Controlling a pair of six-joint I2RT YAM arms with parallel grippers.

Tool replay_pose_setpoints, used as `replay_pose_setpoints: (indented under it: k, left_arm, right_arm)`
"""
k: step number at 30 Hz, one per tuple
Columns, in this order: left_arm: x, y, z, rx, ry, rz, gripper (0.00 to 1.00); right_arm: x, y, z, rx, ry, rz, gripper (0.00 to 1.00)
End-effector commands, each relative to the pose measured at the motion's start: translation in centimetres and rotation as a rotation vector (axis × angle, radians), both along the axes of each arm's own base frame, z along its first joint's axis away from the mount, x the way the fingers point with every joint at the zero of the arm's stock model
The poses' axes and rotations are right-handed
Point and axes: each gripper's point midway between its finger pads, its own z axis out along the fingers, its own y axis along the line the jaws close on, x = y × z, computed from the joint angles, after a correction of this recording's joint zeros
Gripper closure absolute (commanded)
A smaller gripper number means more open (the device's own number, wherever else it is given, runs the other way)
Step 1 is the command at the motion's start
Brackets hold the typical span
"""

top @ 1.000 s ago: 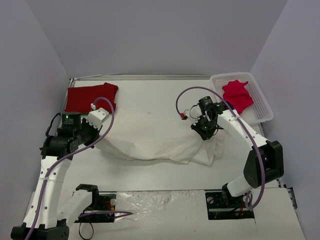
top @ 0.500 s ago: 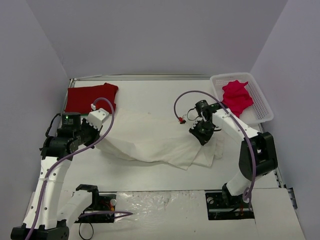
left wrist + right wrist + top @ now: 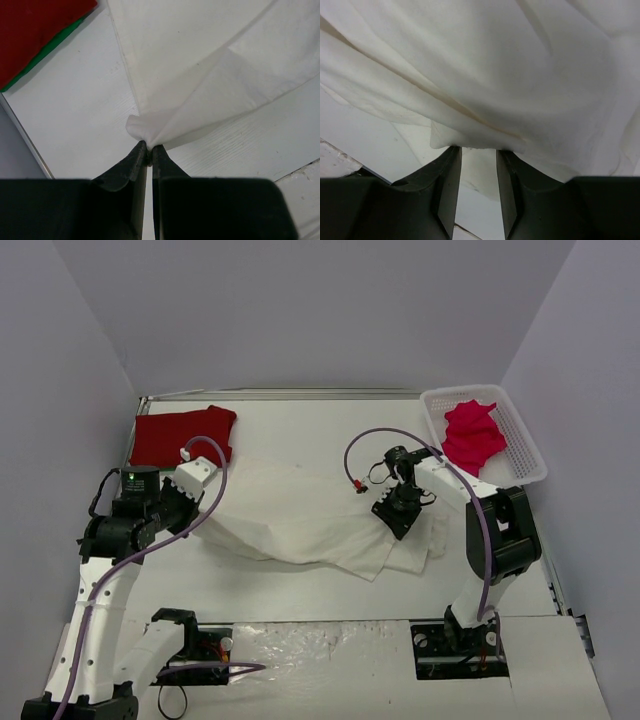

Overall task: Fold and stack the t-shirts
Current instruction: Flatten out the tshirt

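At the cream-white t-shirt's (image 3: 300,515) right end: right gripper (image 3: 478,150), jaws newly parted, cloth let go. Left gripper (image 3: 149,147), jaws clamped on its left edge. Fold likely laid.

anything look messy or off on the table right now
Yes: the cream-white t-shirt lies rumpled mid-table, its right end bunched in uneven layers rather than a flat fold. The pinkish-red t-shirt is crumpled in the basket, unfolded.

text: none legible | labels: none legible | numbers: none legible
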Motion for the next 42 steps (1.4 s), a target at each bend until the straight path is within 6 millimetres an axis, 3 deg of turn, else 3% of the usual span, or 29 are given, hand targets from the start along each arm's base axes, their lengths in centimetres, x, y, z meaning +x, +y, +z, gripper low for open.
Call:
replay_pose_setpoints:
  k: [1,18,20,22,23,30,32,36,39,40,42]
  left_arm:
    - [0.4,-0.1,1.1,-0.026,-0.034,0.011,0.98]
    - [0.2,-0.1,1.1,-0.033,-0.041,0.012,0.97]
    - [0.3,-0.1,1.2,-0.036,-0.047,0.012,0.98]
    - [0.3,-0.1,1.1,-0.037,-0.045,0.012,0.98]
    - [0.3,-0.1,1.1,-0.038,-0.045,0.012,0.98]
    - [0.2,-0.1,1.1,-0.041,-0.043,0.011,0.97]
    - [0.2,-0.1,1.1,-0.041,-0.043,0.014,0.98]
    - [0.6,-0.1,1.2,-0.047,-0.023,0.022,0.98]
    - [1.5,0.1,0.8,-0.04,-0.004,0.042,0.97]
    - [2.3,0.2,0.2,-0.046,0.023,0.067,0.98]
    - [4.0,0.2,0.4,-0.049,0.01,0.086,0.98]
  right_arm:
    - [0.1,0.0,0.8,-0.004,-0.013,-0.012,0.69]
    - [0.3,1.0,-1.4,0.015,0.052,-0.023,0.65]
    - [0.4,1.0,-1.6,0.013,0.049,-0.027,0.74]
    - [0.5,0.9,-1.8,0.008,0.049,-0.03,0.93]
    - [0.5,0.9,-1.8,0.006,0.049,-0.032,0.98]
    - [0.7,0.8,-1.2,0.007,0.021,-0.042,1.0]
    - [1.1,0.5,-0.6,-0.002,-0.006,-0.053,1.0]
    - [2.6,-0.1,2.8,0.001,-0.119,-0.089,1.0]
    - [5.3,-0.4,6.7,0.026,-0.253,-0.132,1.0]
    - [7.1,-0.8,8.4,0.043,-0.317,-0.16,1.0]
    - [9.3,-1.5,10.1,0.051,-0.394,-0.216,1.0]
